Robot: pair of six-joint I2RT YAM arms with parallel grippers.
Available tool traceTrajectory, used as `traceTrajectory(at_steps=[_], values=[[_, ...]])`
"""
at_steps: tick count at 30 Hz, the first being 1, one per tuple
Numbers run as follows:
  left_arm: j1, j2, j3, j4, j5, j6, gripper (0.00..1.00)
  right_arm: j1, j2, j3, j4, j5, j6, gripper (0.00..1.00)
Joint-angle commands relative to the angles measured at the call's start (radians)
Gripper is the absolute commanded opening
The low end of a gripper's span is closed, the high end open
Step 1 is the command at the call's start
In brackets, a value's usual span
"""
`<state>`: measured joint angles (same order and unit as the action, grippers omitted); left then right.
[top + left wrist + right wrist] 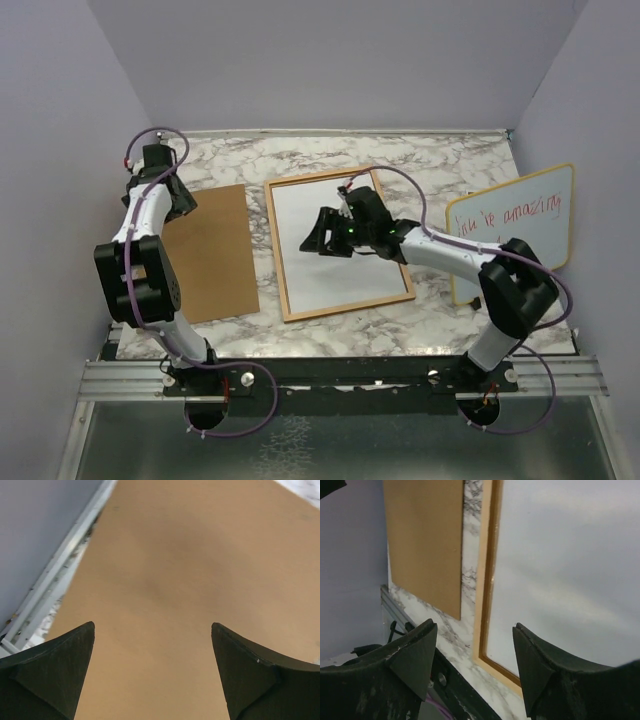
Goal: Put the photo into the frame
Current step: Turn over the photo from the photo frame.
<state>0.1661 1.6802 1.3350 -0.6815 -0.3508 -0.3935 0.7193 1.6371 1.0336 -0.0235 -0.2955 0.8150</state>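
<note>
1. Right pincer: held partly open and empty, poised above the pale panel enclosed by the frame, close to the rim's left long side.
2. Left pincer: spread wide with nothing gripped, poised over the loose brown back board.
3. Photo: no printed face is shown in any view. Whether the pale panel is its white reverse or the glazing cannot be told.
4. Governing relation: the frame is laid flat at the middle of the worktop, its long axis directed away from the arm bases. The back board is laid roughly parallel, just beside it on the left, and the two are separated by a strip of marble. The frame is nearer the right arm, the board nearer the left.
5. Count: one frame, one back board, one whiteboard at the right, two pincers.
</note>
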Motion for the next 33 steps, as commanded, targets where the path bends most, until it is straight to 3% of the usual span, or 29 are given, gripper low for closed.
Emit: traceTrajectory(at_steps=[1, 7, 14, 27, 33], values=[[0.110, 0.069, -0.012, -0.040, -0.017, 0.012, 0.99, 0.082, 0.108, 0.111, 0.054, -0.064, 0.065, 0.68], [0.204, 0.053, -0.130, 0.025, 0.016, -0.057, 0.99, 0.185, 0.248, 0.261, 0.027, -0.012, 0.119, 0.68], [0.222, 0.025, -0.251, 0.081, 0.109, -0.129, 0.99, 0.281, 0.406, 0.430, -0.120, 0.114, 0.119, 0.67], [0.222, 0.002, -0.470, 0.247, 0.447, -0.226, 0.99, 0.292, 0.432, 0.417, -0.123, 0.167, 0.087, 0.65], [0.222, -0.043, -0.487, 0.261, 0.495, -0.240, 0.99, 0.293, 0.457, 0.439, -0.089, 0.144, 0.075, 0.65]])
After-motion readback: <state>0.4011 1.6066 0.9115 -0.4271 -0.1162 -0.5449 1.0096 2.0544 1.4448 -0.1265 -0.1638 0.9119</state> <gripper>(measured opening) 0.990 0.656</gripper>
